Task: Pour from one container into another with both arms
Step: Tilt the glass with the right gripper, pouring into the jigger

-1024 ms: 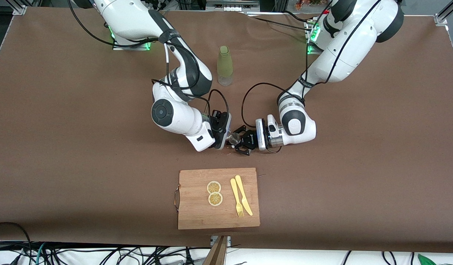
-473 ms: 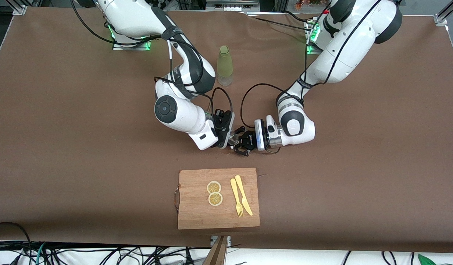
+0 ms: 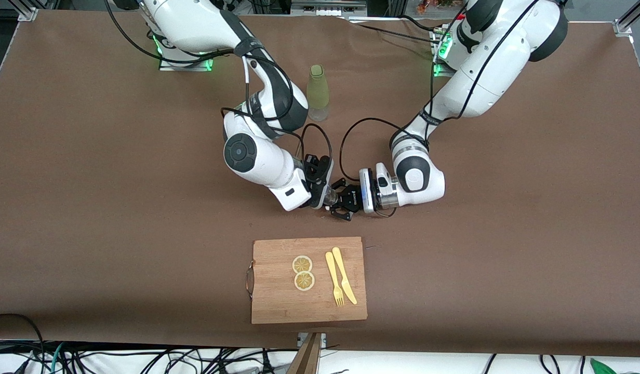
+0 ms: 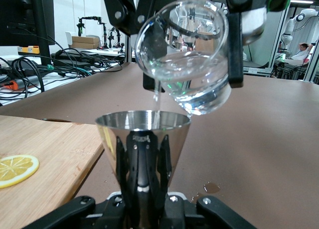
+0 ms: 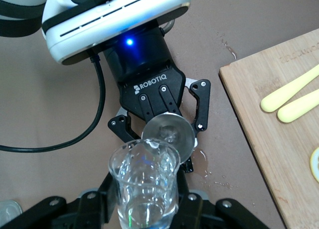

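Item one: your left gripper [image 3: 336, 203], reaching in from the left arm's base, is clamped on a small steel cone-shaped cup [image 4: 143, 134], held upright with its mouth open to the top, over the brown table [image 3: 91, 208] near its middle.

Item two: your right gripper [image 3: 320, 196], coming from the right arm's base, is clamped on a clear glass beaker [image 4: 187, 59] partly filled with clear liquid. The beaker is tilted, its lip directly above the steel cup's mouth, and a thin stream runs from the lip into the cup. In the right wrist view the beaker [image 5: 144, 184] sits just above the steel cup [image 5: 168, 134], the two rims almost touching.

Item three: a few small drops [image 4: 209, 188] lie on the table under the two grippers.

Item four: a wooden cutting board [image 3: 278, 306] lies nearer to the front camera than the grippers. On it you have two lemon slices [image 3: 303, 272] side by side, plus a yellow fork [image 3: 334, 279] and yellow knife [image 3: 345, 275] lying together, toward the left arm's end of the board.

Item five: a pale green bottle [image 3: 317, 92] stands upright, farther from the front camera than the grippers, between the two arms.
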